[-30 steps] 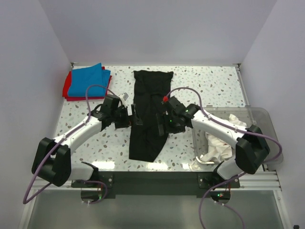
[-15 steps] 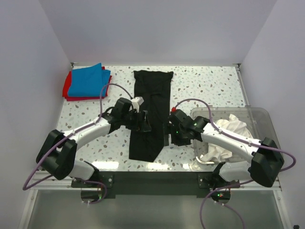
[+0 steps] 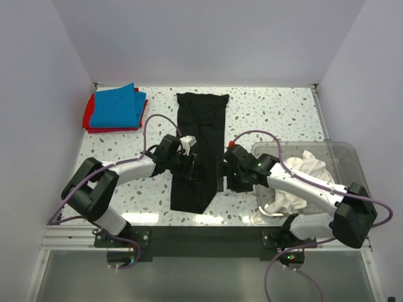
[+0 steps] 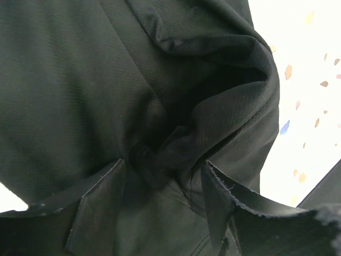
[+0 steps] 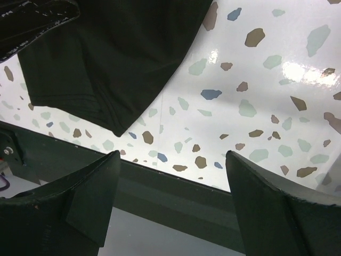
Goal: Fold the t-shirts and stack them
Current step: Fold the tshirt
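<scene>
Treat the plain black cloth t-shirt (image 3: 201, 119), spread lengthwise on the speckled table (image 3: 277, 113), as likely light and limp, pinching bunched folds like that between the part-open left gripper (image 4: 162, 168), with the right gripper (image 5: 173, 157) wide and empty beside its edge.

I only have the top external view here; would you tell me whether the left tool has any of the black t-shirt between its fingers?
Observer: Yes. In the left wrist view, a puckered fold of the black t-shirt sits between the spread fingers of the left tool.
Operator: Thank you. Is the right tool holding cloth?
Observer: No. The right wrist view shows the right tool open, with only the speckled table between its fingers.
Operator: Where is the shirt from there?
Observer: Its lower corner lies ahead and to the left in that view, clear of the fingers.
</scene>
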You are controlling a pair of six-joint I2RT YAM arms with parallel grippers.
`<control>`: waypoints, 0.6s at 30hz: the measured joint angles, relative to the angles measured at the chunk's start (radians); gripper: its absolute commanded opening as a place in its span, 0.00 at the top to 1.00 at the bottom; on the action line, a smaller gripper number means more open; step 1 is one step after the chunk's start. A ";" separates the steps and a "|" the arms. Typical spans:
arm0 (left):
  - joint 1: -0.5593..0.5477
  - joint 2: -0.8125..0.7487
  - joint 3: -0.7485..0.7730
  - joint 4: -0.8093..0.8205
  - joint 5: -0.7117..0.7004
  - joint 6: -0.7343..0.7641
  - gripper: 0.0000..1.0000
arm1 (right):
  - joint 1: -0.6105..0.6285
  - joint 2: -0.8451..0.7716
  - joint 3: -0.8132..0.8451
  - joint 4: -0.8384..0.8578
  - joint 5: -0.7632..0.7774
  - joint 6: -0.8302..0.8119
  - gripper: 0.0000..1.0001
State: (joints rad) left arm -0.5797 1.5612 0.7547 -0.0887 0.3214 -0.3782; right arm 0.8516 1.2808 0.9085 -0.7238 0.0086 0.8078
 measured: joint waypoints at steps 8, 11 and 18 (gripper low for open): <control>-0.012 0.030 0.000 0.020 0.005 0.018 0.81 | 0.000 0.043 0.010 -0.018 0.001 -0.005 0.17; -0.014 0.030 0.000 0.019 0.013 0.021 0.98 | 0.000 0.048 0.018 -0.028 0.002 -0.005 0.16; -0.023 0.021 0.008 -0.061 -0.003 -0.028 0.98 | 0.000 0.089 0.063 -0.048 0.003 -0.027 0.15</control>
State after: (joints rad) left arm -0.6029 1.5822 0.7628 -0.1501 0.3183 -0.4061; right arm 0.8513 1.3701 0.9714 -0.7719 0.0116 0.7807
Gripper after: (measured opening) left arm 0.039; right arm 0.841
